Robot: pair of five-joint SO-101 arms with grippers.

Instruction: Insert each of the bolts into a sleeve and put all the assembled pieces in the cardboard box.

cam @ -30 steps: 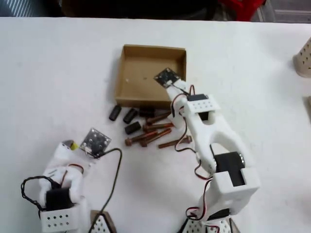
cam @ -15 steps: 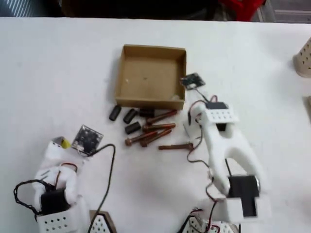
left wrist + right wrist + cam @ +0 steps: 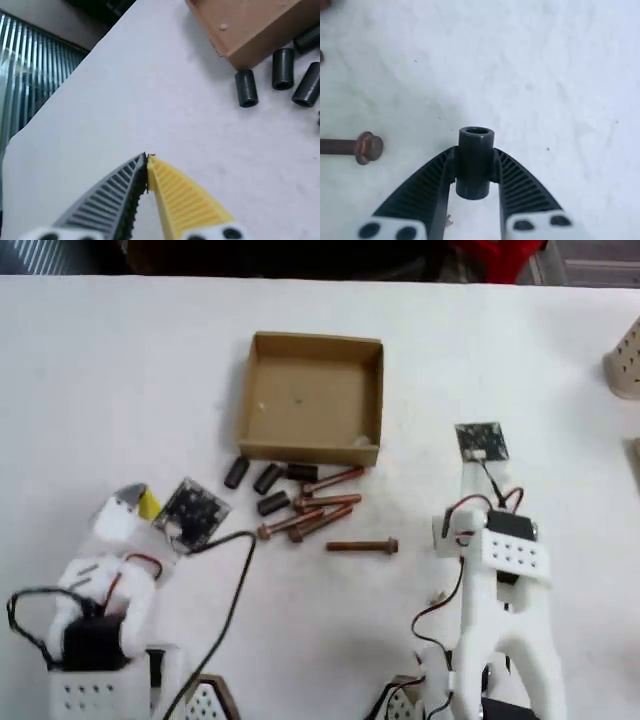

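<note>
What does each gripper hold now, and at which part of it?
The right gripper clamps a black sleeve across its side wall, about mid-length. The left gripper is shut and holds nothing.

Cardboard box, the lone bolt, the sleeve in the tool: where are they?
cardboard box (image 3: 305,400), high view, bare floor.
lone bolt (image 3: 360,546), high view, mid-shank.
sleeve (image 3: 475,165), right wrist view, side wall.

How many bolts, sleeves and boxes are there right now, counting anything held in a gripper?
Bolts: 5, all on the table
Sleeves: 5, with 4 on the table and 1 sleeve in the right gripper
Cardboard box: 1
Total: 11
</note>
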